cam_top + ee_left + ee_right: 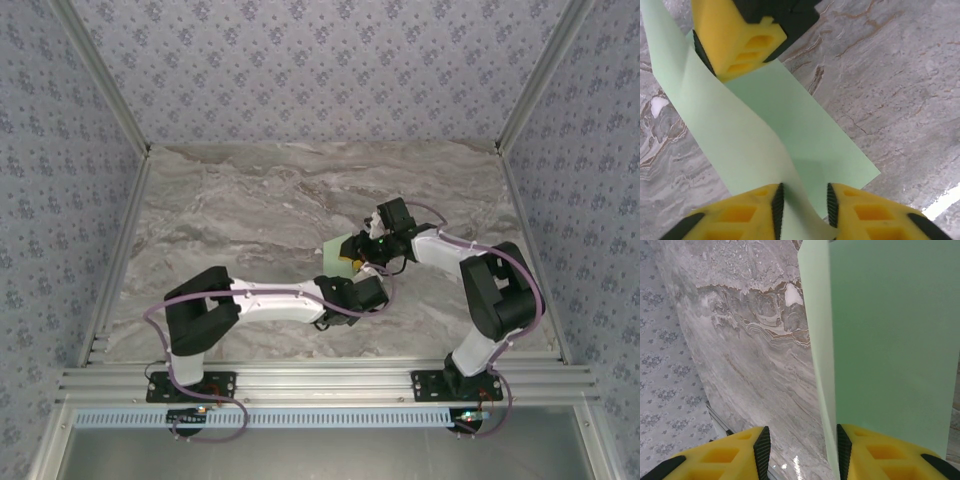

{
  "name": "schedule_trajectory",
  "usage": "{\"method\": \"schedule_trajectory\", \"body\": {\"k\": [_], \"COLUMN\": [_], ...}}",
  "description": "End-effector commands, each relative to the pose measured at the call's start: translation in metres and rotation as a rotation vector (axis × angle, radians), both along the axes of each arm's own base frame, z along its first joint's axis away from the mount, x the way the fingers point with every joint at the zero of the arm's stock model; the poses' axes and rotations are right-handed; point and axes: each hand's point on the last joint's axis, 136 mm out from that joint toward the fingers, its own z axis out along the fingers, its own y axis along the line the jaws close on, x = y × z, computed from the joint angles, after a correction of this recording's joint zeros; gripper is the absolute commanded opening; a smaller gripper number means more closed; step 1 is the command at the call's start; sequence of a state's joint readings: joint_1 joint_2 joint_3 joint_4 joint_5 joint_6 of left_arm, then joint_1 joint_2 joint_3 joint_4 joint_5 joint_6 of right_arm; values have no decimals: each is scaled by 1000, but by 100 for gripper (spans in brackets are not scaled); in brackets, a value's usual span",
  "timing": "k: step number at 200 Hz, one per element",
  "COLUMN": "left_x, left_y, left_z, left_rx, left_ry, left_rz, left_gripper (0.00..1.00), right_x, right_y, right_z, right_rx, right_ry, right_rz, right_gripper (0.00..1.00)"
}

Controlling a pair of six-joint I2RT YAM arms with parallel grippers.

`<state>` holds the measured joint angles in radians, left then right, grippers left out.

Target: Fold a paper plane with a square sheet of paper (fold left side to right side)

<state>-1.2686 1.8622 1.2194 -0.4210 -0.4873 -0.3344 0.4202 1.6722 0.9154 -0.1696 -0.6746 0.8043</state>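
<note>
the square sheet of paper [337,255] sits mid-table between our arms, left gripper [805,205] jaws part spread around its lifted flap but not pinching yet, right gripper [802,445] jaws apart with one finger against the sheet, we reckon to stop it sliding

Marble tbl [250,200]; floral-print walls [300,60]; alu frame [320,381].

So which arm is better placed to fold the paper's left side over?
Left, probably: a raised flap of the paper sits inside the left pincer. The right pincer stands open, the paper only alongside one finger.
</note>
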Motion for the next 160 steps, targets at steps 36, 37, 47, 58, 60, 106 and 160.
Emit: {"method": "schedule_trajectory", "body": {"k": [36, 37, 47, 58, 60, 106, 160], "left_x": [-4, -4, -4, -5, -5, -4, 1], "left_y": [5, 5, 5, 5, 5, 5, 5], "left_z": [22, 22, 23, 23, 23, 28, 37], "left_rx": [-63, -63, -72, -81, -83, -199, -476], "left_ry": [-25, -25, -21, -18, -15, 62, 261], "left_rz": [3, 4, 3, 5, 4, 24, 30], "left_gripper": [14, 14, 10, 7, 6, 0, 0], "right_x": [3, 3, 2, 3, 3, 10, 20], "right_y": [-3, -3, -3, -2, -2, -4, -22], "right_z": [-4, -4, -4, -3, -3, 13, 50], "right_rx": [-33, -33, -32, -29, -29, -24, -13], "right_ry": [17, 16, 16, 9, 9, -63, -201], "right_rz": [2, 2, 5, 9, 11, 17, -20], "right_gripper": [43, 43, 43, 43, 43, 44, 63]}}
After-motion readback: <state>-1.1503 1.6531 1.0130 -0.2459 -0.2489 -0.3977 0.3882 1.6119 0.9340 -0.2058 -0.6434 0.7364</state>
